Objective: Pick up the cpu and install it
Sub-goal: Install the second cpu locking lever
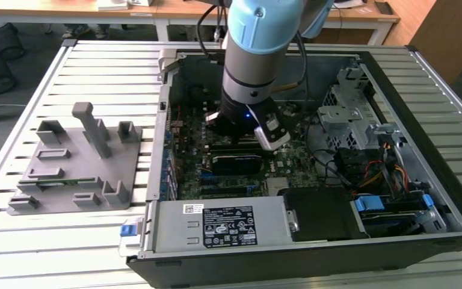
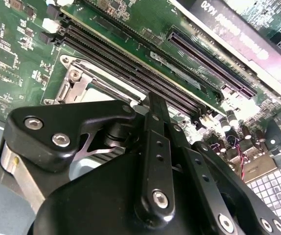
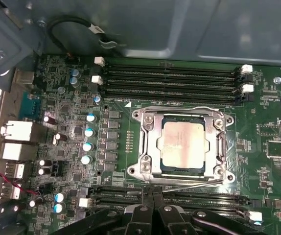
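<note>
**1 chip already in its socket, gripper above it**

1 cpu [image 3: 183, 143] lay flat inside the metal socket frame [image 3: 145, 147] on the motherboard [image 3: 72, 147], with its silver top facing up, in the first wrist view. It looked seated level, with the frame around it on all sides. I judged the chip to be light, stiff and thin, with a smooth top that could slip, and fragile on the underside; the safe hold would be on 2 opposite edges, never on the faces.

The gripper [image 3: 152, 208] hung over the board, just beside the memory slots [image 3: 170, 78] near the socket, apart from the chip and not touching it. Its black fingers [image 3: 141, 213] stood close together with nothing between them. In the exterior view the arm [image 1: 255, 54] reached down into the open computer case [image 1: 423, 90].
</note>
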You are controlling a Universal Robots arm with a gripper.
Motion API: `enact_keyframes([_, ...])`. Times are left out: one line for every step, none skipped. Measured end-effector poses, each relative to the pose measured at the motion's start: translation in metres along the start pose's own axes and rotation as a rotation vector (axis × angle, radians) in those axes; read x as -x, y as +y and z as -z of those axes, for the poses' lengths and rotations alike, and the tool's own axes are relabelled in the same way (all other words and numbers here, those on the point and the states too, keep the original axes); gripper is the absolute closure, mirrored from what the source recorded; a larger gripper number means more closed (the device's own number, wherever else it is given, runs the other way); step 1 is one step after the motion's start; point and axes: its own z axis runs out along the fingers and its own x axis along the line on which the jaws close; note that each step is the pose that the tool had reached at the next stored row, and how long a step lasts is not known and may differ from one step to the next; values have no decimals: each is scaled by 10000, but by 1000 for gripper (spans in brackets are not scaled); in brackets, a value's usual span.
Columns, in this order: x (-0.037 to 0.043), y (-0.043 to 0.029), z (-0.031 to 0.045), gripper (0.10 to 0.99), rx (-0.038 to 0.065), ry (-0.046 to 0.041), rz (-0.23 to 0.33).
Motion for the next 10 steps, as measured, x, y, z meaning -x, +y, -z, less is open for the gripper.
enact_keyframes([-3,-2,-5,980,12,0,1])
enact_keyframes([-7,-3,-11,980,29,-1,1])
enact_keyframes([-10,-6,-17,980,47,-1,2])
enact_keyframes([-12,-7,-23,980,70,-1,4])
enact_keyframes([-13,-9,-29,980,94,-3,6])
enact_keyframes([-13,-11,-37,980,116,-5,4])
enact_keyframes([-14,-13,-46,980,138,-6,4])
enact_keyframes([-15,-16,-55,980,165,-7,5])
enact_keyframes([-15,-19,-65,980,196,-9,7])
enact_keyframes([-16,-23,-72,980,221,-10,8])
